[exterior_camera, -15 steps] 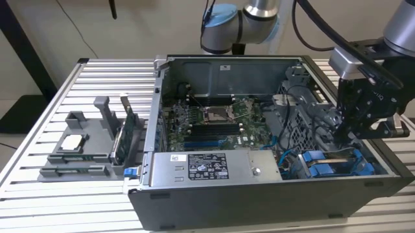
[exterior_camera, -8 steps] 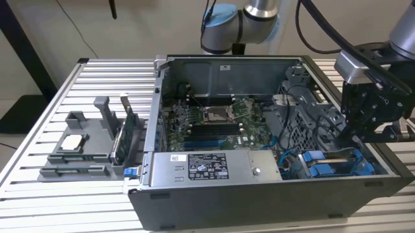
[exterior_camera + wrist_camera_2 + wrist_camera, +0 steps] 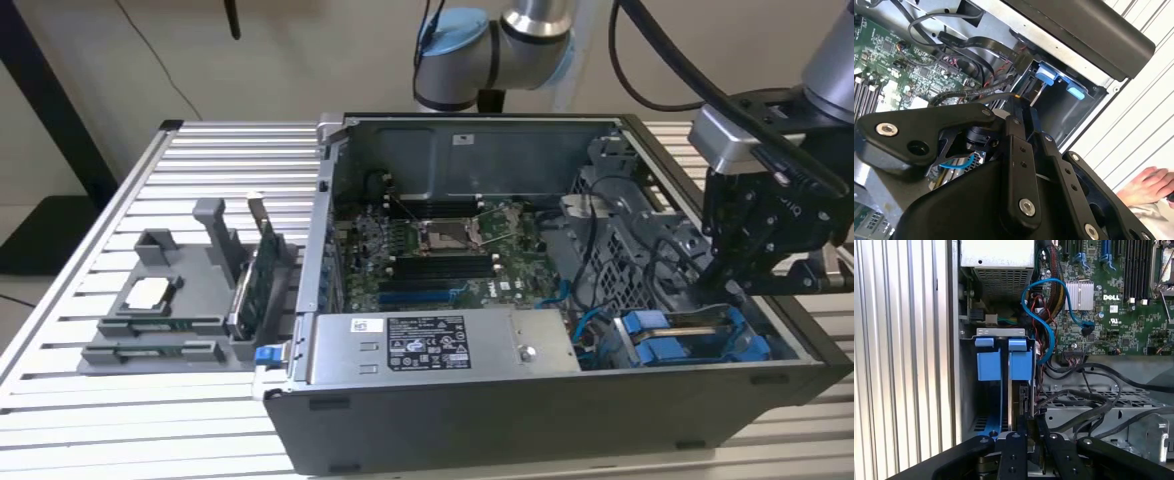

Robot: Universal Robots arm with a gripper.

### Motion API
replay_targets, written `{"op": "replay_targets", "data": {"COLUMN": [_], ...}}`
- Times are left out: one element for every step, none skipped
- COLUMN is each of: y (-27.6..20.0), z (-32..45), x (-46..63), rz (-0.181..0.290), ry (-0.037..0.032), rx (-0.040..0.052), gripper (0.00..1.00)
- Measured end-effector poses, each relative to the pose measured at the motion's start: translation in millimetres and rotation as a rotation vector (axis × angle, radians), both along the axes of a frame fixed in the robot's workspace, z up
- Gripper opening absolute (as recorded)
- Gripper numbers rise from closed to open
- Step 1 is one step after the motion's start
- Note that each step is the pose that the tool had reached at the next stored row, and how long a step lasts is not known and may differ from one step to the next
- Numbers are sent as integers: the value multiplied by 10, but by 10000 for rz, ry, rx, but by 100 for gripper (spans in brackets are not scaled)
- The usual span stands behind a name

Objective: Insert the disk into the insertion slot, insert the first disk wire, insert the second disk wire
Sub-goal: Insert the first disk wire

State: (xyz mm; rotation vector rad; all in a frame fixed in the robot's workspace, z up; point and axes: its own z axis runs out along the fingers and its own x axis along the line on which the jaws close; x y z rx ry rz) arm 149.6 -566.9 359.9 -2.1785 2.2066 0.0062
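— What sits in the open dark grey computer case (image 3: 561, 420) on the slatted metal desk (image 3: 200, 150)?
— One green motherboard (image 3: 521, 255), one grey labelled power-supply box (image 3: 441, 345) and, at the exterior view's near right, the dark grey metal insertion slot (image 3: 1001, 332) with two bright blue fittings side by side.
— And the disk?
— The disk (image 3: 1020, 385) in its bright blue plastic carrier stands edge-on in that slot, its label hidden. The black end effector (image 3: 1030, 416) is right at its edge; its fingers are nearly shut, with a small gap between them. One blue cable (image 3: 1050, 345) curls just beside the slot.
— Anything cut off?
— A person's hand (image 3: 1149, 185), only partly in view.
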Motion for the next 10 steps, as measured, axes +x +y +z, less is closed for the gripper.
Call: {"op": "replay_targets", "data": {"y": [-1, -5, -6, -7, -8, -11, -16, -22, -27, -31], "z": [0, -3, -4, -6, -8, -10, -11, -13, -14, -18], "x": [1, 2, 2, 2, 2, 2, 2, 3, 3, 4], "rz": [0, 0, 0, 0, 0, 1, 0, 0, 0, 0], "ry": [0, 0, 0, 0, 0, 0, 0, 0, 0, 0], "rx": [0, 1, -1, 0, 0, 2, 1, 0, 0, 1], "gripper": [19, 19, 19, 19, 19, 19, 19, 19, 19, 19]}}
